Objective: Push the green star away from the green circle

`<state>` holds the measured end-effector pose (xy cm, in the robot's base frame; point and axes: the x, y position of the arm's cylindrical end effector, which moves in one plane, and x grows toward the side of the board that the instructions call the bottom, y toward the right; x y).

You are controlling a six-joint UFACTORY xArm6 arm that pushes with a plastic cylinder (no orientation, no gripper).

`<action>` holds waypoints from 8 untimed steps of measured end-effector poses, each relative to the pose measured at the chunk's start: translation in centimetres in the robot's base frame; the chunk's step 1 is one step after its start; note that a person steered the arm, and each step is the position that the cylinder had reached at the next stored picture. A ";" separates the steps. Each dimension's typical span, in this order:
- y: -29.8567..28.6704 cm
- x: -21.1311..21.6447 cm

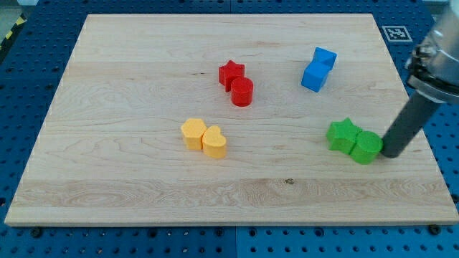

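Note:
The green star (343,134) lies at the view's right side of the wooden board (129,193). The green circle (366,147) touches it on its lower right. My tip (391,153) is the lower end of the dark rod that comes down from the view's upper right. It stands just right of the green circle, touching or almost touching it. The green star is on the far side of the circle from my tip.
A red star (231,73) and a red cylinder (242,92) touch near the board's middle top. Two blue blocks (319,68) sit at the upper right. A yellow hexagon (193,133) and a yellow heart (214,141) sit left of centre.

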<state>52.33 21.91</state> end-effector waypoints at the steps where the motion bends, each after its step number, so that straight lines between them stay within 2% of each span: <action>1: -0.9 0.0; 4: -0.1 -2.2; 5: -1.3 -3.1; 8: -1.7 -3.1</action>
<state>49.21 20.19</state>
